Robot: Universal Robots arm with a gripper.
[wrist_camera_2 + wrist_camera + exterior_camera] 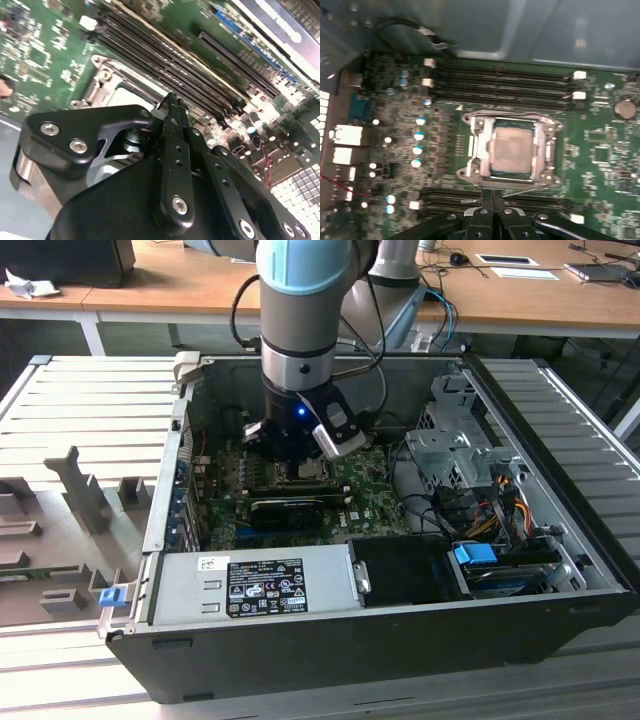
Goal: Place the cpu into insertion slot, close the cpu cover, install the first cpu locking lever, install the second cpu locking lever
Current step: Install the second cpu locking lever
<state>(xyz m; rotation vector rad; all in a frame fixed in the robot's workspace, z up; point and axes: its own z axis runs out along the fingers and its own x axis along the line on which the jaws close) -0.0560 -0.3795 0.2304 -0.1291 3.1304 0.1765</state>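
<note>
In the first wrist view the cpu [512,148] lies silver face up in the insertion slot [470,173] on the green motherboard. The cpu cover [476,145] is folded down flat around it, and the chip shows through the cover's window. A thin metal locking lever [530,190] runs along the socket edge nearest my fingertips. My gripper [488,197] is shut, its black fingers pressed together just off that edge with nothing visible between them. In the second wrist view the gripper [172,102] tip hangs beside the socket corner [103,75]. In the exterior view the gripper [298,455] stands low over the board.
Rows of black memory slots [500,82] flank the socket on two sides. A long black card [285,508] lies across the board near the grey power supply [250,585]. The drive cage [450,440] and cables [490,490] fill the exterior view's right. Case walls enclose all.
</note>
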